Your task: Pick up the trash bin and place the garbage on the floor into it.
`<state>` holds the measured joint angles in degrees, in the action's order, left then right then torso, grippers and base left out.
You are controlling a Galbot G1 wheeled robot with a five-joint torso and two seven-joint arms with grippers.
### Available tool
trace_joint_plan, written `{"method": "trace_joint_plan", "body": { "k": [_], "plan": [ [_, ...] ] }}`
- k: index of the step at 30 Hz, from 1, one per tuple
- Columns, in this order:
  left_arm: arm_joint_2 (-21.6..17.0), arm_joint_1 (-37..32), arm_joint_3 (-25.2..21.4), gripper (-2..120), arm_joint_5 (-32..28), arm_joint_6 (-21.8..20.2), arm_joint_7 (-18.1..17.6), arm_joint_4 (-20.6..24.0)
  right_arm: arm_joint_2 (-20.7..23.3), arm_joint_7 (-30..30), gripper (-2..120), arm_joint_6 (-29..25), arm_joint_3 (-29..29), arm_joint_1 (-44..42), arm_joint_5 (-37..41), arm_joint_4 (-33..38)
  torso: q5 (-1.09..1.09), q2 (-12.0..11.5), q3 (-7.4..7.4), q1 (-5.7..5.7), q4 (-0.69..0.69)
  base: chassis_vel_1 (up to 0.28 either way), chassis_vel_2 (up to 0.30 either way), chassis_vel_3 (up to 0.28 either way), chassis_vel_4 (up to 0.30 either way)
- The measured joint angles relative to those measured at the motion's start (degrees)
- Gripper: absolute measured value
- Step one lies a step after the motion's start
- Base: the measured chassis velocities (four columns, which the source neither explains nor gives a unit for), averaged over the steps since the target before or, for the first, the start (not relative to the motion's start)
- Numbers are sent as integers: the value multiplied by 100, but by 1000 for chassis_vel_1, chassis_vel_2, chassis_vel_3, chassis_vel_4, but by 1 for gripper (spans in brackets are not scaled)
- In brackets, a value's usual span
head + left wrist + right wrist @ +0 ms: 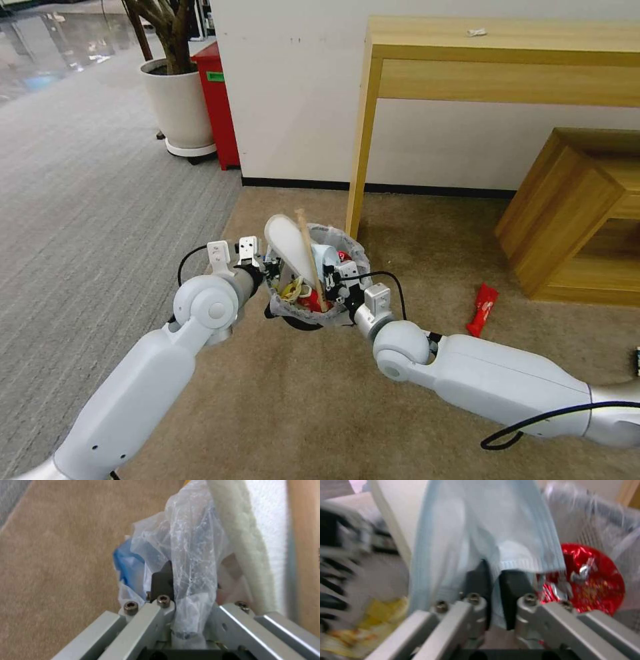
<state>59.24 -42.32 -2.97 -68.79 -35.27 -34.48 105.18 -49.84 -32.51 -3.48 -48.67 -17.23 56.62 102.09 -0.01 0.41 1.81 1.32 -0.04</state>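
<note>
Held just above the floor (300, 400) near a desk (467, 60) leg: bin (313, 277), light, liner slippery. Left gripper (173, 585) jaws pinched on rim; right gripper (493, 592) jaws clamping a soft blue mask (480, 530) inside. Red wrapper (481, 309) lies apart; best pinched mid-length.

From my seat the trash bin's (301, 323) black body is mostly hidden behind its crinkled liner (347, 243) and both wrists. In my left wrist view the left gripper's (180, 592) far finger is buried in the liner beside the bin. The right wrist view smears to streaks beside the pale blue sheet (493, 530). A small white scrap (476, 31) on the desk beyond the bin is too tiny to identify.
</note>
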Motion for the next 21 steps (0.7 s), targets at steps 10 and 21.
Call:
{"method": "trace_joint_plan", "body": {
  "k": [10,21],
  "plan": [
    [103,197,24,0,97,20,-11,-641,-21,-108,50,66,-43,69,63,102,-1,0,0,0,0,0,0,0,0],
    [177,179,39,0,238,30,39,-951,-42,-187,92,34,16,92,64,132,0,0,0,0,0,0,0,0,0]
  ]
}}
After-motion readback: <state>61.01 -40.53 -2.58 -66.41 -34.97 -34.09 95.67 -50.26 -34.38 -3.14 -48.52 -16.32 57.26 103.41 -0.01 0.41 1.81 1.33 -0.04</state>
